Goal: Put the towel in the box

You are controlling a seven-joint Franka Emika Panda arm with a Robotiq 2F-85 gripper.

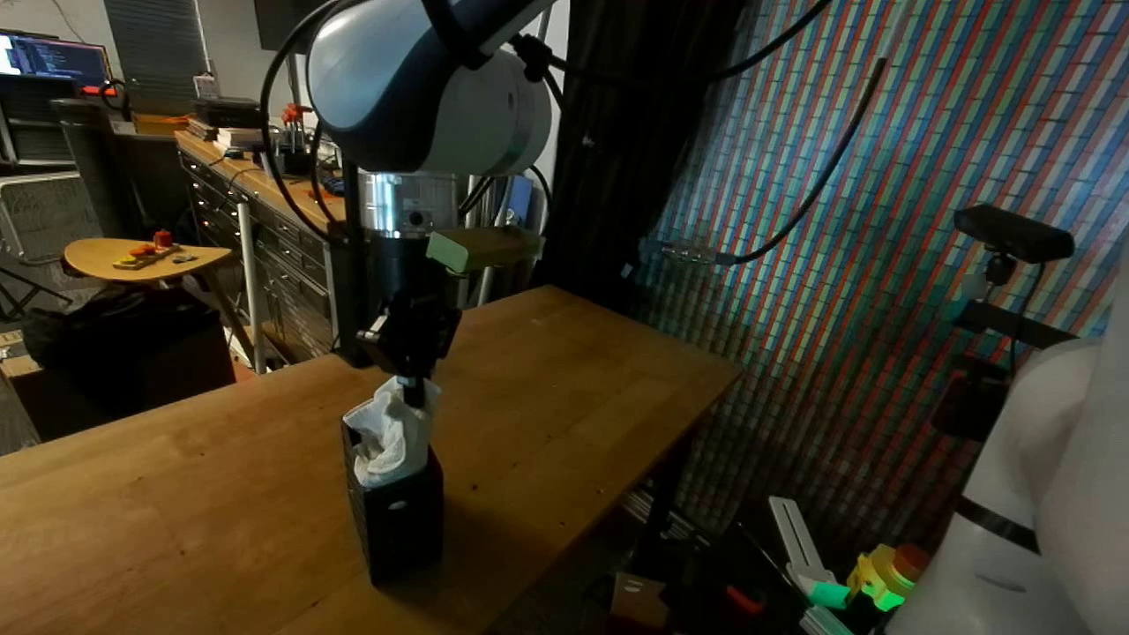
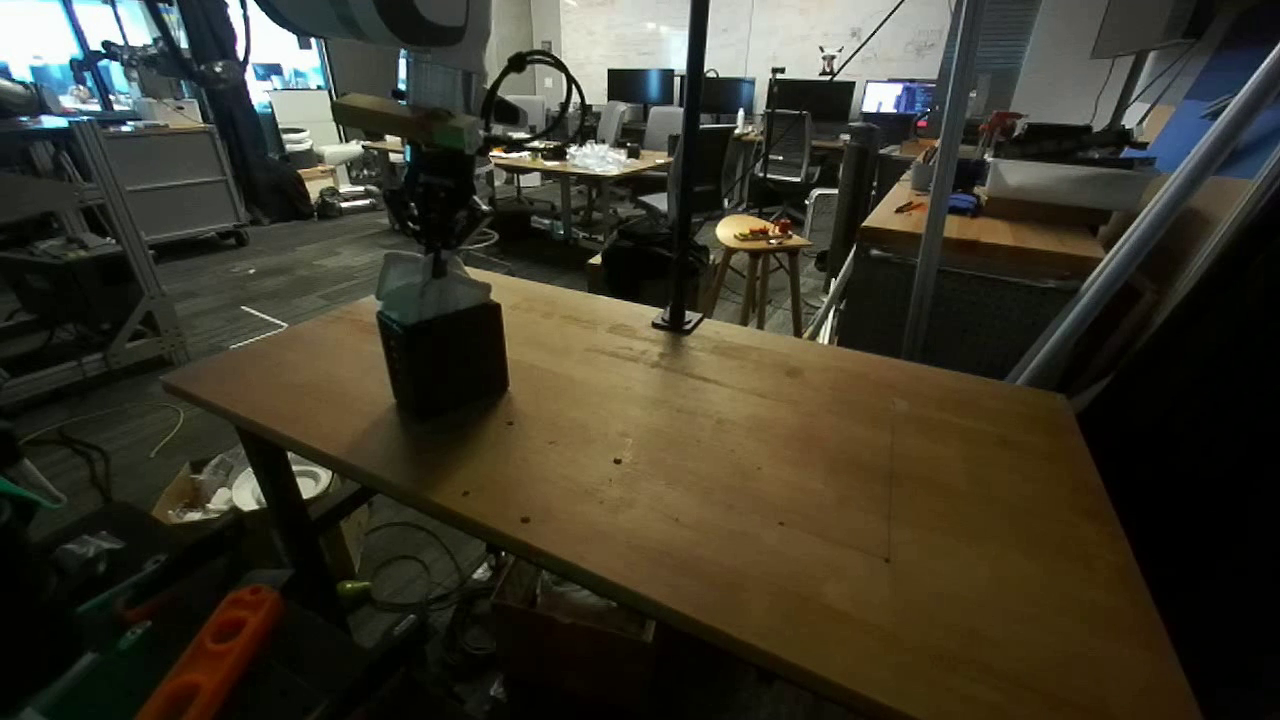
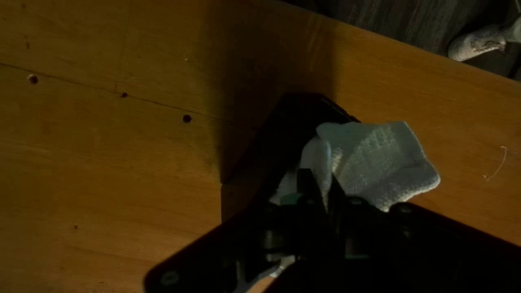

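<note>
The black box (image 1: 401, 525) stands upright on the wooden table, and in both exterior views the pale towel (image 1: 392, 445) rises crumpled out of its top. Part of the cloth sits below the rim; how deep it goes is hidden. From straight above, my gripper (image 1: 413, 390) reaches down to the towel over the box. A fold of the towel (image 3: 374, 160) is pinched between the fingers (image 3: 306, 183) in the wrist view, while a flap spreads out past the box's side. The dark box (image 3: 285, 130) lies partly beneath the gripper (image 3: 319, 173) there.
The wooden table (image 2: 800, 480) carries the box near one end, close to an edge. A black pole (image 2: 685, 200) rises at the table's far side. A camera on a mount (image 1: 1014, 234) and a white rounded body (image 1: 997, 529) stand off the table.
</note>
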